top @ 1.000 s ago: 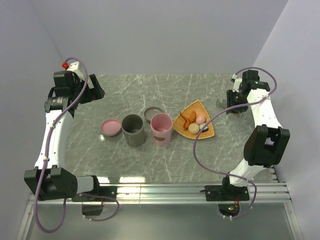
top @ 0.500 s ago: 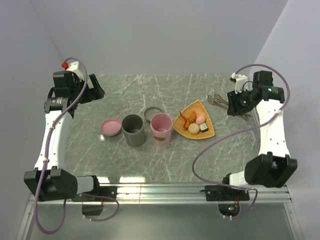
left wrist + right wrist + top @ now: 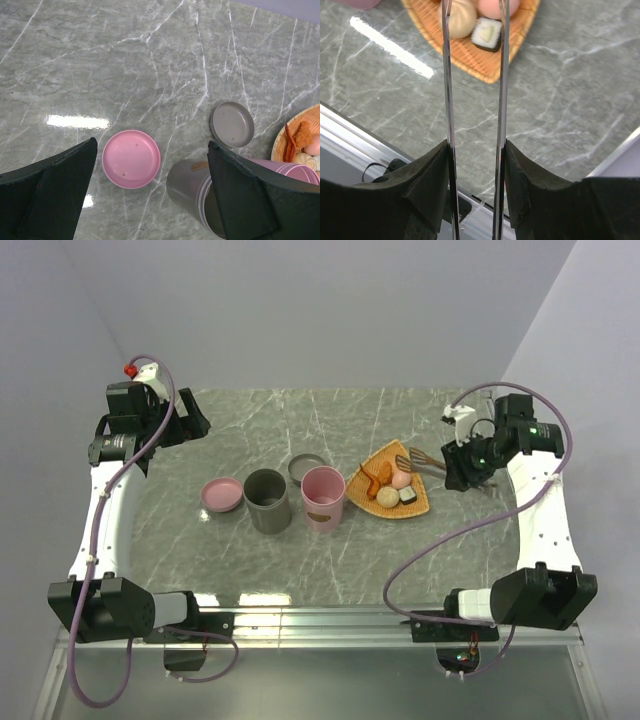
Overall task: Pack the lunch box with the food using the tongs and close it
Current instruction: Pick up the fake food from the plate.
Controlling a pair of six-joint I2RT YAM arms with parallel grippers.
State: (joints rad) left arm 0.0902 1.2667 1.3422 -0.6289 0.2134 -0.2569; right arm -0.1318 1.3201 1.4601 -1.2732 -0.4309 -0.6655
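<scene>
My right gripper (image 3: pixel 456 462) (image 3: pixel 476 150) is shut on the tongs (image 3: pixel 420 457), pressing on both thin metal arms (image 3: pixel 446 75). The tong tips reach over the right part of the orange woven tray (image 3: pixel 415 506) (image 3: pixel 485 67). On the tray lies the food: a pink ball (image 3: pixel 401 478) (image 3: pixel 490 6), a beige ball (image 3: pixel 387 497) (image 3: pixel 461 15), a dark block (image 3: pixel 408 495) (image 3: pixel 487 33) and orange-brown bits (image 3: pixel 376 477). The lunch box stands open as a grey cup (image 3: pixel 267 500) (image 3: pixel 197 192) and a pink cup (image 3: pixel 324 498). My left gripper (image 3: pixel 193 424) (image 3: pixel 152 195) hangs open, high at the far left.
A pink lid (image 3: pixel 222 494) (image 3: pixel 131 158) lies left of the grey cup. A grey lid (image 3: pixel 307 468) (image 3: pixel 232 124) lies behind the cups. The metal rail (image 3: pixel 400 620) runs along the table's near edge. Walls close in at the back and both sides.
My right arm has risen and turned with the tongs, bringing their tips from just right of the tray to over it. The left arm has not moved.
</scene>
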